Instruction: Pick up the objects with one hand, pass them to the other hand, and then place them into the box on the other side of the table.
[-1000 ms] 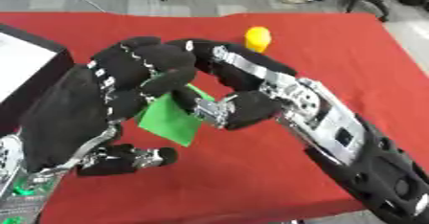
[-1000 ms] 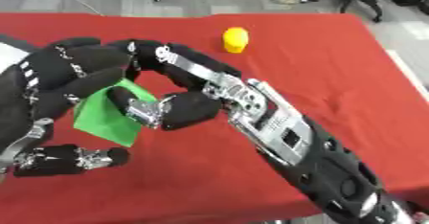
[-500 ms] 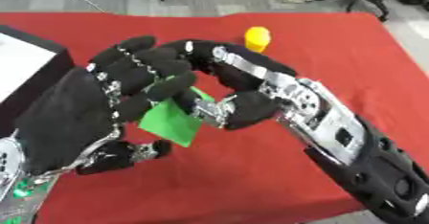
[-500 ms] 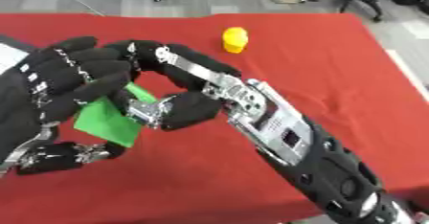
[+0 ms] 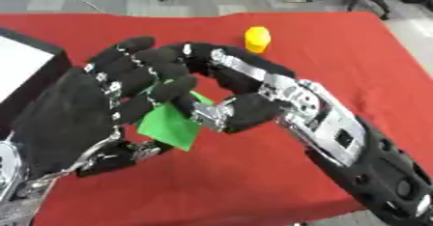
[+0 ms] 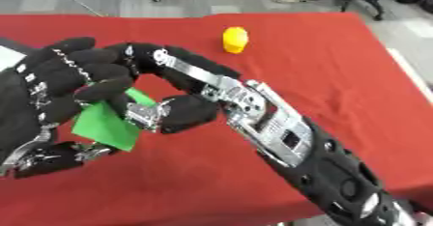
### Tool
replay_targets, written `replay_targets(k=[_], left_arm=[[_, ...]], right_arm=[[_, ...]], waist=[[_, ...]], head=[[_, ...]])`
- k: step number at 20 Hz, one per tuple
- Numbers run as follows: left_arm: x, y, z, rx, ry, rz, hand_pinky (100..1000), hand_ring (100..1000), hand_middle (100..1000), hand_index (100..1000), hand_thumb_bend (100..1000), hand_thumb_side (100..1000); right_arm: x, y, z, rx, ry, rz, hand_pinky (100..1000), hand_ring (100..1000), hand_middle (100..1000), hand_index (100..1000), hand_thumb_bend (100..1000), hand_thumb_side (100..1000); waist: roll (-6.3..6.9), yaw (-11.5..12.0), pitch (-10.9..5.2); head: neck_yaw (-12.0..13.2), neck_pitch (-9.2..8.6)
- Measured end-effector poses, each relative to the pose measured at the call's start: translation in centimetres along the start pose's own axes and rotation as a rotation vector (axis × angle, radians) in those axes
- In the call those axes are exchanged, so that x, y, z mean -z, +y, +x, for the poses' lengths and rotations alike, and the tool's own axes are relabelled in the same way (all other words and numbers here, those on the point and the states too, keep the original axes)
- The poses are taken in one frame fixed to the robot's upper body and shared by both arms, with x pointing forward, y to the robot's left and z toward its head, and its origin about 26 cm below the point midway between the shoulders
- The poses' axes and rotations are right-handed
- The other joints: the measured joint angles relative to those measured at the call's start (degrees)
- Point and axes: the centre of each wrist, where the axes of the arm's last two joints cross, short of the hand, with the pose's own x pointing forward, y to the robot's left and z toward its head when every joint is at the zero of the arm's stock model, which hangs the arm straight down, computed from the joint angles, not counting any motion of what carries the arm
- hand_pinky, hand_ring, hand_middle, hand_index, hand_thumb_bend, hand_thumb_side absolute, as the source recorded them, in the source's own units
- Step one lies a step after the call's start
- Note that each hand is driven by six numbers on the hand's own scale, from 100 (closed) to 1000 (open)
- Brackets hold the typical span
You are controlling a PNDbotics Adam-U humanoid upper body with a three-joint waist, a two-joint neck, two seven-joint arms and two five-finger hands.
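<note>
Pinching green piece [image 5: 169,123] in right hand: left hand [image 5: 93,109] fingers curled over it, right hand [image 5: 253,99] thumb gripping.

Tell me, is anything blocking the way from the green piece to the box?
The left hand is. The green piece is held in the right hand; the box sits at the table's left edge.

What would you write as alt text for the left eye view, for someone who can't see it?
Two black robot hands meet over a red table, only the right one gripping a flat green object: the left robot hand curls over it while the right robot hand pinches its edge. A small yellow object stands farther back, and a box sits at the left edge.
</note>
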Motion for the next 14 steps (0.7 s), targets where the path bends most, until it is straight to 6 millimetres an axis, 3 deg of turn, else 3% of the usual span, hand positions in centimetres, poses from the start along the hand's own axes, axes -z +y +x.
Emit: replay_targets(k=[5,10,14], left_arm=[[0.15,0.02,0.04,-0.016,0.015,0.017,859,749,496,813,543,100],[0.35,-0.05,0.21,-0.041,0.033,0.047,803,627,282,681,445,100],[0.36,-0.13,0.30,-0.079,0.052,0.073,790,610,268,659,443,100]], right_arm=[[-0.01,-0.01,0.00,0.000,-0.001,0.001,1000,493,389,882,100,470],[-0.01,-0.02,0.00,-0.001,-0.002,0.004,999,502,396,882,100,470],[0.03,-0.03,0.02,-0.002,-0.007,0.009,1000,514,461,893,100,470]], waist=[[-0.02,0.0,0.00],[-0.03,0.0,0.00],[-0.01,0.0,0.00]], head=[[-0.1,0.00],[-0.2,0.00],[-0.3,0.00]])
